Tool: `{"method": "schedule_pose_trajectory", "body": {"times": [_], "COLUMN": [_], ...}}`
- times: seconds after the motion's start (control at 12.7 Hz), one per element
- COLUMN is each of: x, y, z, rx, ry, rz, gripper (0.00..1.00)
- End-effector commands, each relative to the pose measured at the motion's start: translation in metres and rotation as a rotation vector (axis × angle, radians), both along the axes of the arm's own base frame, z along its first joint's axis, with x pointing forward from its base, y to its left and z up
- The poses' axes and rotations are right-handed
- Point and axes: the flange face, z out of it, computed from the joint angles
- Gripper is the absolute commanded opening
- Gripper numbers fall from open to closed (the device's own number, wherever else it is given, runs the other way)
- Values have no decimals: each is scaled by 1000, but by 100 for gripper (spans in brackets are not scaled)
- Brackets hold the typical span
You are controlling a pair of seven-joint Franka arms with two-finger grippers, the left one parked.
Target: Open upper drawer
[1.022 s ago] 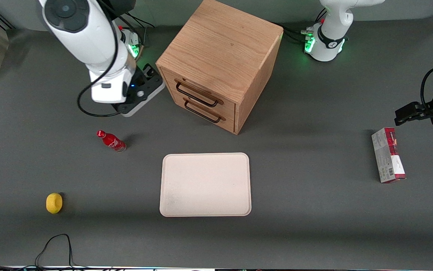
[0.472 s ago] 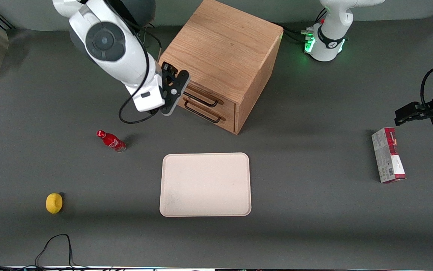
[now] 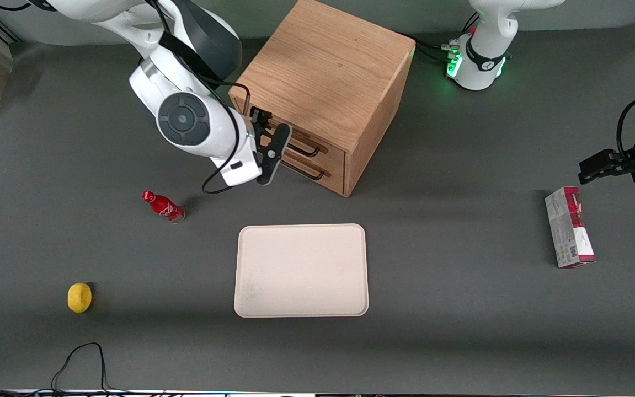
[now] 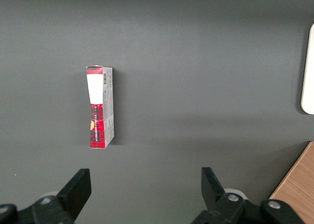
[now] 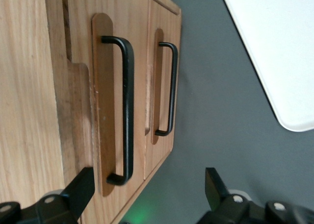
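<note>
The oak cabinet [image 3: 325,71] stands at the back of the table. Its upper drawer [image 3: 332,153] is shut, flush with the front. The drawer's black wire handle [image 3: 307,150] is partly hidden by my gripper; the whole handle [image 5: 128,111] shows in the right wrist view. The bottom drawer's handle [image 3: 309,173] lies just under it and also shows in the right wrist view [image 5: 171,87]. My right gripper [image 3: 272,146] hovers close in front of the drawer fronts, at the end of the handles toward the working arm. It is open and empty [image 5: 147,189], one finger [image 5: 81,189] over the wood.
A cream tray [image 3: 301,269] lies nearer the camera than the cabinet. A red bottle [image 3: 163,206] lies toward the working arm's end, and a yellow lemon [image 3: 79,297] lies nearer the camera. A red and grey box [image 3: 569,234] lies toward the parked arm's end.
My right arm has swung from beside the cabinet to in front of the drawer fronts, turning the gripper toward the handles. The drawers have not moved.
</note>
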Motion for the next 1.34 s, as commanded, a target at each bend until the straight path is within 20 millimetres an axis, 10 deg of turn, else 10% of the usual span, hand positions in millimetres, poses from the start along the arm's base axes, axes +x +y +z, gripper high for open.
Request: {"method": "schedule_pose_trajectory", "body": {"times": [0.0, 1.26], "x": [1, -1], "y": [10, 20], "z": [-3, -74], "rx": [31, 20], "ry": [27, -47], "rz": [17, 11], "gripper": [100, 100]}}
